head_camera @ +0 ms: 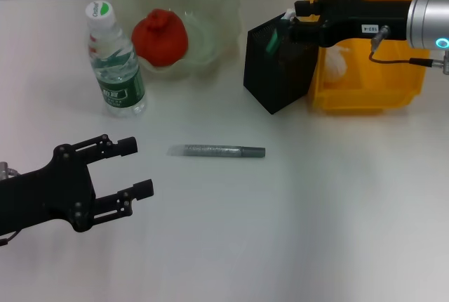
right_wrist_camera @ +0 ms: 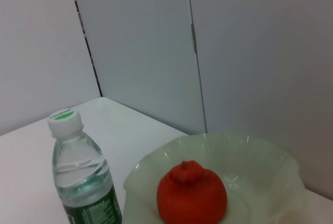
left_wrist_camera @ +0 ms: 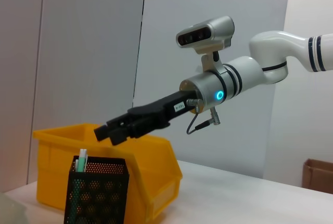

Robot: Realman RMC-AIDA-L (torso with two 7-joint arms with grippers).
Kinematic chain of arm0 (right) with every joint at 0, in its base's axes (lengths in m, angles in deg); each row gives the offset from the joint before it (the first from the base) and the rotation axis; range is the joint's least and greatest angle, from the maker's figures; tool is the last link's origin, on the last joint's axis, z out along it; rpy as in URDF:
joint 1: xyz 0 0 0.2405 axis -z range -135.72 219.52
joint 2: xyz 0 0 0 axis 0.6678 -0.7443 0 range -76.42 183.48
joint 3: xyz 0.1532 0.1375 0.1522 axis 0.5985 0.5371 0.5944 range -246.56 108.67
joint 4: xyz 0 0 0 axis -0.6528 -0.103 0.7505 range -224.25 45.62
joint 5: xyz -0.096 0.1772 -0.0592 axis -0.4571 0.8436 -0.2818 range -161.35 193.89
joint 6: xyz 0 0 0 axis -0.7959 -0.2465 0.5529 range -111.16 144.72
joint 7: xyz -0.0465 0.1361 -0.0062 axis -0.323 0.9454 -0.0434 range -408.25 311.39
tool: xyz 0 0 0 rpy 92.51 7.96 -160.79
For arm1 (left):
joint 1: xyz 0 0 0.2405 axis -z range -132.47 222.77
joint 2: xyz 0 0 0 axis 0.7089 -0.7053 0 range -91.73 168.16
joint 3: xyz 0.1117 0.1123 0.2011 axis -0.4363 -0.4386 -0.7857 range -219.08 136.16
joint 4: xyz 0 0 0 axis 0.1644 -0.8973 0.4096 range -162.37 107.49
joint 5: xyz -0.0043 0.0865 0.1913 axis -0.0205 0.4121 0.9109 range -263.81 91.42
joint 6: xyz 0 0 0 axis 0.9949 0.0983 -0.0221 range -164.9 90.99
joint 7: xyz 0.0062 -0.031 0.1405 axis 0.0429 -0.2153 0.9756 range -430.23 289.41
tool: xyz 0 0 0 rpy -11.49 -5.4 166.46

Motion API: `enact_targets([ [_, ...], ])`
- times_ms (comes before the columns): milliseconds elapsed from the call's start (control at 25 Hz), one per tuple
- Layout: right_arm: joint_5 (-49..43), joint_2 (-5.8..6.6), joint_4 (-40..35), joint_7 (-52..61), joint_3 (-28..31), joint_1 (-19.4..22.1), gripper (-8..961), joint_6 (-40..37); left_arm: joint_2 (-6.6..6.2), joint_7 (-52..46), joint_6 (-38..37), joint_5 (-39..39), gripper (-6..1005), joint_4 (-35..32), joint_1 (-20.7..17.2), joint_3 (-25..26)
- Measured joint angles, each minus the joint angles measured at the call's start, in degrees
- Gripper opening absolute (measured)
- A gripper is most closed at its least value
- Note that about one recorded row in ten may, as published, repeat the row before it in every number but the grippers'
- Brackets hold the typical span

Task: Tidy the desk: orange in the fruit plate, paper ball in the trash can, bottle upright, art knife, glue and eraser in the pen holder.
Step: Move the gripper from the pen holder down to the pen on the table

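Seen from the head view only: a grey pen-like tool point(head_camera: 217, 151) lying flat on the white bench point(head_camera: 330, 211), long axis running left to right, darker tip toward the robot's right, well apart from everything else. Also seen there: a white paper ball point(head_camera: 337, 62) inside the yellow trash can point(head_camera: 358, 98), and the left gripper point(head_camera: 140, 168) low over the near bench, fingers point(head_camera: 126, 146) spread open with nothing between them.

Shown by the left wrist view, not by the head view: the height of the right gripper point(left_wrist_camera: 106, 132), held just above the black mesh pen holder point(left_wrist_camera: 97, 190) and clear of its rim; fingers seemingly close together, though could not tell for certain, nor whether anything was pinched. A green-and-white stick point(left_wrist_camera: 81, 160) stood upright in the holder, poking above the rim. Yellow trash can just behind, touching or nearly so.

Shown closest by the right wrist view: the bottle point(right_wrist_camera: 83, 179) upright, white cap on top, long axis vertical, just beside the pale-green fruit plate point(right_wrist_camera: 283, 182). Orange point(right_wrist_camera: 191, 194) sat inside the plate, stem end up.
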Motion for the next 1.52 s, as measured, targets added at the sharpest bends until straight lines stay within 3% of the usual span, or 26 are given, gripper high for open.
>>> enact_targets([
  [40,0.59,0.00,-0.14,0.00,0.02,0.03,571,-0.53,0.00,-0.01,0.00,0.00,709,0.00,-0.06,0.00],
  [280,6.88,0.09,-1.39,-0.44,-0.29,-1.40,612,-11.08,-0.47,-0.40,-0.10,0.36,709,0.00,-0.54,-0.22],
  [440,6.40,0.22,-1.17,1.98,-7.57,-5.60,640,-14.27,-1.60,-1.34,0.09,1.61,709,0.00,-1.26,0.09],
  [560,1.90,0.00,-0.60,6.40,-19.41,-10.66,643,-9.30,-2.15,-1.30,0.39,1.68,709,0.00,-1.93,0.19],
  [640,-0.89,-0.24,2.56,10.56,-30.69,-15.75,640,-2.98,-2.25,-1.27,0.33,1.71,709,0.00,-2.20,0.26],
  [840,-1.05,-0.37,5.82,11.32,-36.41,-18.96,619,-0.16,-2.26,-1.28,0.37,1.74,709,0.00,-2.26,0.29],
  [880,-1.12,-0.45,7.21,11.98,-39.97,-20.35,613,1.65,-2.28,-1.30,0.40,1.75,709,0.00,-2.29,0.29],
  [1080,-1.20,-0.67,8.04,13.31,-45.88,-21.14,585,6.16,-2.27,-1.38,0.44,1.75,709,0.00,-2.49,0.86],
  [1520,-1.20,-0.71,11.66,14.14,-48.05,-21.01,523,7.74,-2.10,-2.10,0.57,1.54,709,0.00,-2.71,0.90],
])
